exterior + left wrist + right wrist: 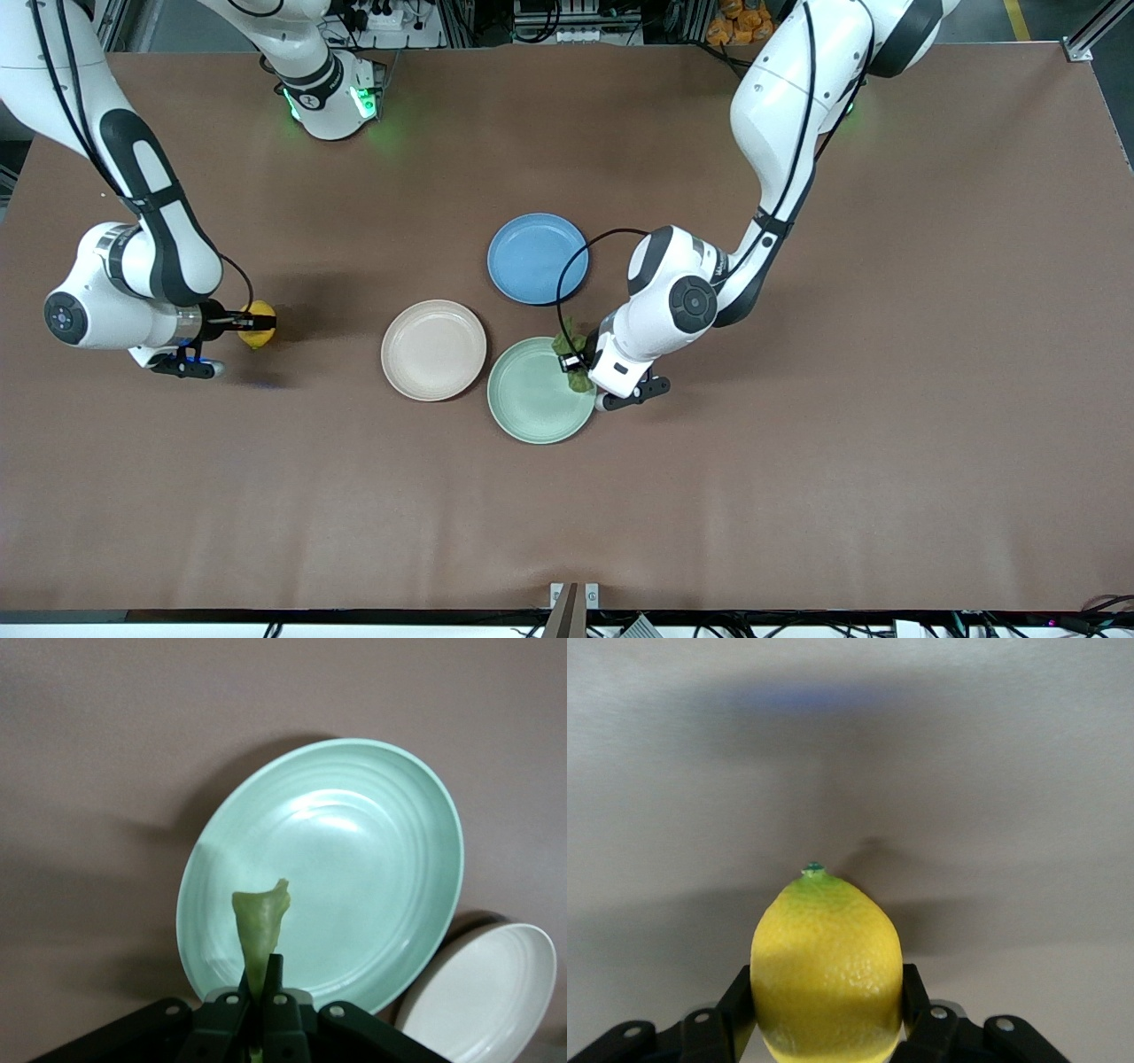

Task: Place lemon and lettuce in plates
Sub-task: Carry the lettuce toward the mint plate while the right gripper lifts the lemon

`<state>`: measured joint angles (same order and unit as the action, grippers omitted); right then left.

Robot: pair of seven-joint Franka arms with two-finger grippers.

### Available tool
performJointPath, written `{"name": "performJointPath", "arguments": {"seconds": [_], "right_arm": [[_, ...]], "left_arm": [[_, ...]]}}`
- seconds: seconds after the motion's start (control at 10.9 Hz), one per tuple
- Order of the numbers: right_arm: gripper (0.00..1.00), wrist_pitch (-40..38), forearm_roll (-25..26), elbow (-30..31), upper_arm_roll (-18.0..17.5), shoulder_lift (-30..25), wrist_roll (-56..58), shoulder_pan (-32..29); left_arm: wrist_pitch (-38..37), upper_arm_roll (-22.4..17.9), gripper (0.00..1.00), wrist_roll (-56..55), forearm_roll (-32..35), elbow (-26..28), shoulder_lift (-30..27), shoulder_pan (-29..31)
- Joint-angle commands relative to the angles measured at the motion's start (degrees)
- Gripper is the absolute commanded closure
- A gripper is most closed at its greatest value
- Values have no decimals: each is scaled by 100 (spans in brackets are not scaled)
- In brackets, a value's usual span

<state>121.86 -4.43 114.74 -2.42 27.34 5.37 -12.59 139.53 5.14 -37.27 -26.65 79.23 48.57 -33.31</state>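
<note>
My left gripper [578, 359] is shut on the lettuce [570, 344], holding it by its pale stalk [260, 935] over the rim of the mint green plate [532, 394], which also shows in the left wrist view [354, 859]. The beige-pink plate [433, 349] lies beside the green one, toward the right arm's end, and shows in the left wrist view [487, 992]. My right gripper [257, 325] is shut on the yellow lemon [259, 322] near the right arm's end of the table, apart from both plates. The lemon [827, 970] fills the space between the fingers [735, 1001].
A blue plate [537, 258] lies farther from the front camera than the two other plates. The brown table [797, 461] stretches wide around them.
</note>
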Motion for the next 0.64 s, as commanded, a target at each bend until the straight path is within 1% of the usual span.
{"name": "performJointPath", "arguments": {"seconds": [0.0,0.18,0.27,0.37,0.46,0.55], "right_arm": [[93,-522,-93,-286,-21,-150,-536,187],[93,-645,-372,-329,-144,-202,-782,231],[92,-750,-374,-399,-179,-220,-1027,309],[92,-804,-383,-452,-180,-238,-1203,406],[92,-848,-444,-514,-189,-247,-1405,485],[92,-900,-592,-575,-189,-255,-1668,608]], "left_arm": [[162,-39,100,-87,-139,-171,196,-105],[320,-39,100,-96,-147,-180,258,-105],[381,-39,100,-157,-147,-180,267,-114],[443,-39,87,-279,-147,-180,267,-105],[470,-39,58,-341,-147,-180,267,-97],[479,-39,41,-351,-147,-188,284,-96]]}}
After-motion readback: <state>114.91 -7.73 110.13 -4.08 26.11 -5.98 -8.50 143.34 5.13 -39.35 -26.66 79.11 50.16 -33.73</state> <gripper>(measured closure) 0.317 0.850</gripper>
